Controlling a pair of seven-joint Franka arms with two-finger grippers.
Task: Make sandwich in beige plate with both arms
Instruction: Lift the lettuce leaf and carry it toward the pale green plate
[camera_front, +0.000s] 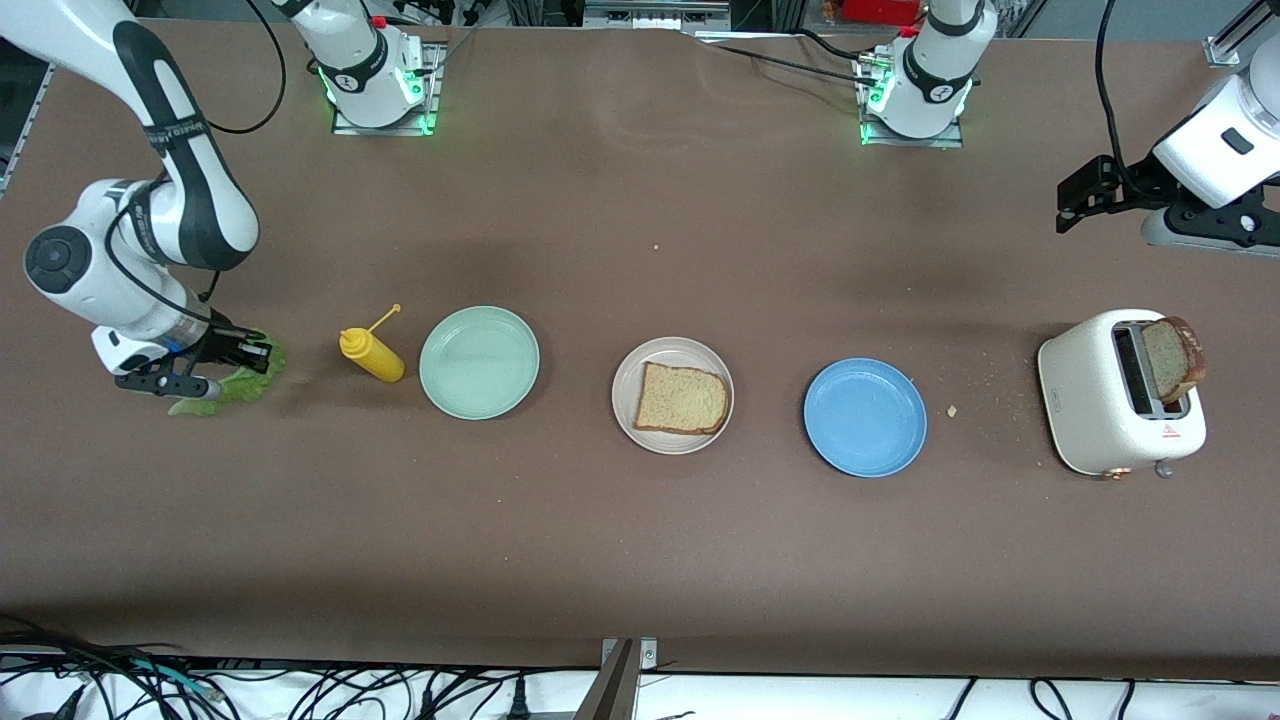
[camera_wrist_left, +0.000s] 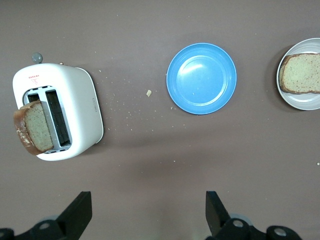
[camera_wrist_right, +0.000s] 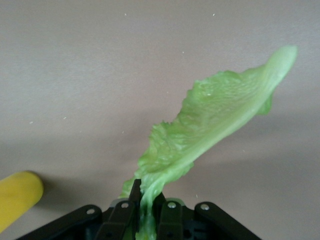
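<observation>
Blue plate (camera_front: 865, 417) lies nearest the camera. Right tool (camera_front: 215, 372) clamped on lettuce leaf (camera_front: 235, 385) at the right arm's table end; beige plate (camera_front: 625, 420) with bread slice (camera_front: 682, 399) mid-table, past yellow bottle (camera_front: 372, 355) and mint plate (camera_front: 479, 362). Left tool (camera_front: 1085, 195) waits, fingers apart, above the toaster (camera_front: 1090, 400).

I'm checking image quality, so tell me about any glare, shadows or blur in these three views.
Front view: even light, soft shadow beside the yellow bottle. Left wrist view: sharp, mild sheen on the blue plate. Right wrist view: the lettuce leaf is slightly soft, its shadow faint on the table.
</observation>
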